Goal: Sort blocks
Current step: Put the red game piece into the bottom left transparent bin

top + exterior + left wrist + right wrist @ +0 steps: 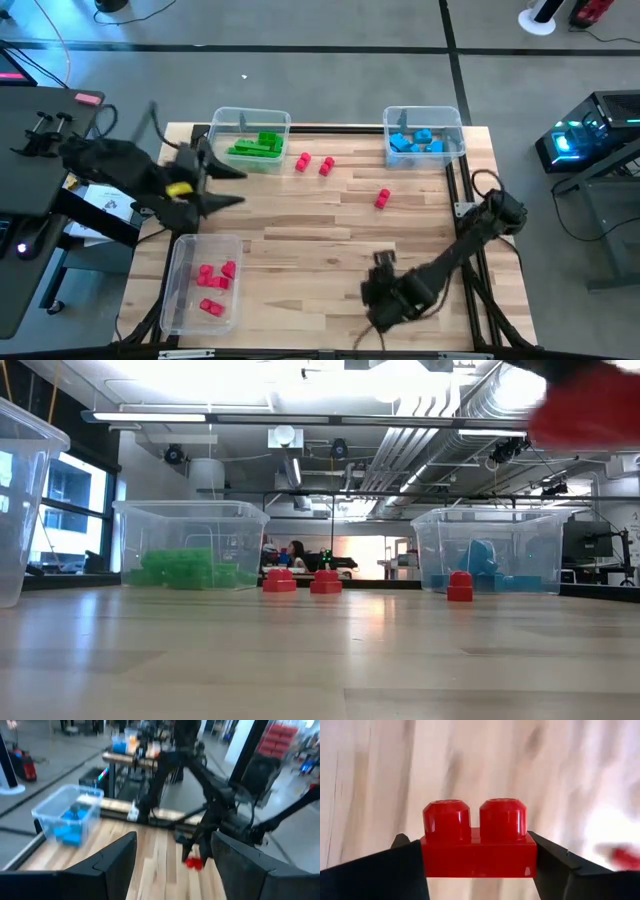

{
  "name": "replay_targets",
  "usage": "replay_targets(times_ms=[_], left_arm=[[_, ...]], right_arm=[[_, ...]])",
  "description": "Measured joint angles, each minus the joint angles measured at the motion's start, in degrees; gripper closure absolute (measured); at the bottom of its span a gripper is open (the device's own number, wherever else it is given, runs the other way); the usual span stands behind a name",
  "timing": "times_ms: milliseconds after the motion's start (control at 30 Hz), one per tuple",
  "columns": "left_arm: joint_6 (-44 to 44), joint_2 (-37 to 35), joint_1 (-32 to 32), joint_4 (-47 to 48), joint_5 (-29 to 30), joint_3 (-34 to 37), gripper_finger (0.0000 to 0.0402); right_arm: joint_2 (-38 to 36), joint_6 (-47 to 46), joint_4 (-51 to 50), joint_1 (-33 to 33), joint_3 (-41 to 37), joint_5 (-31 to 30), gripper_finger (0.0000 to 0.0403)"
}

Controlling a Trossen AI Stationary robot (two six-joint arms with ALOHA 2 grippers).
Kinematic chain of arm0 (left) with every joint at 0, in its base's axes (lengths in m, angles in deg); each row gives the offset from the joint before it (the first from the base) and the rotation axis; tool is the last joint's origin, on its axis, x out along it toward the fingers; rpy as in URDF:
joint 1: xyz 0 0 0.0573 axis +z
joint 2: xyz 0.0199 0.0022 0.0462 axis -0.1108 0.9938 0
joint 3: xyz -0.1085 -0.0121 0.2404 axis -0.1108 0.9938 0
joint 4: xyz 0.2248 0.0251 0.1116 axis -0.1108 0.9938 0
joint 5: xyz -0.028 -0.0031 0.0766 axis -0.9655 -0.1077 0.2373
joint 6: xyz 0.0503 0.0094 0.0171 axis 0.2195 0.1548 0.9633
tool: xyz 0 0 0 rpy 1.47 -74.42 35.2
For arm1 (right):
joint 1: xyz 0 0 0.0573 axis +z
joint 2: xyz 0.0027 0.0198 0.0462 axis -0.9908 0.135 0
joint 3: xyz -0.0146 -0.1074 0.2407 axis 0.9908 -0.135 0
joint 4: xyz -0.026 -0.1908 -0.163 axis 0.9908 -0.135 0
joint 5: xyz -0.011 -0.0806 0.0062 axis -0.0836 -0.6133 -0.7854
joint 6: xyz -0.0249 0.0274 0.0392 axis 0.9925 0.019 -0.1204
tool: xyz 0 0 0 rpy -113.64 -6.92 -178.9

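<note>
**A:** How far along is the sorting judged to be?

**B:** Past halfway, probably. Green blocks [256, 146] are piled in the far-left bin [251, 117], blue blocks [416, 141] in the far-right bin [425, 113], and a few red ones [214, 281] are already dropped in the near-left bin [205, 243]. Three red blocks are left loose on the table [300, 225]: a pair [314, 164] just beside the green bin, and a single [383, 199] nearer the blue bin.

**A:** And the arms?

**B:** A fourth red brick [478, 842] is clamped between the right gripper [385, 262] fingers, studs up, lifted off the wood at the near-right part of the table. The arm is stretched in from the right edge and bent low. It's probably meant for the red bin, well apart across the table.

**A:** Left one?

**B:** The left gripper [228, 186] is held between the green and red bins, fingers spread wide, nothing in them, pointed across toward the right arm.
</note>
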Motion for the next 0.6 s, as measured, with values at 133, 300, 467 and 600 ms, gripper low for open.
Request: replay_targets(times_ms=[133,300,467,600], left_arm=[[-0.12,-3.05,0.00,-0.29,0.18,-0.53,0.0158],[-3.01,-4.29,0.00,0.82,-0.77,-0.02,0.0158],[-5.67,-3.24,-0.02,3.44,-1.84,0.11,0.0158],[-6.29,-2.00,-0.18,3.75,-1.90,0.11,0.0158]], right_arm=[[-0.28,7.41,4.30,-5.68,5.47,-6.07,0.0221],[0.38,19.62,27.95,-13.35,6.44,-6.60,0.0221],[4.86,29.24,50.25,-19.62,6.44,-2.31,0.0221],[9.44,29.97,62.79,-22.81,6.44,0.91,0.0222]])
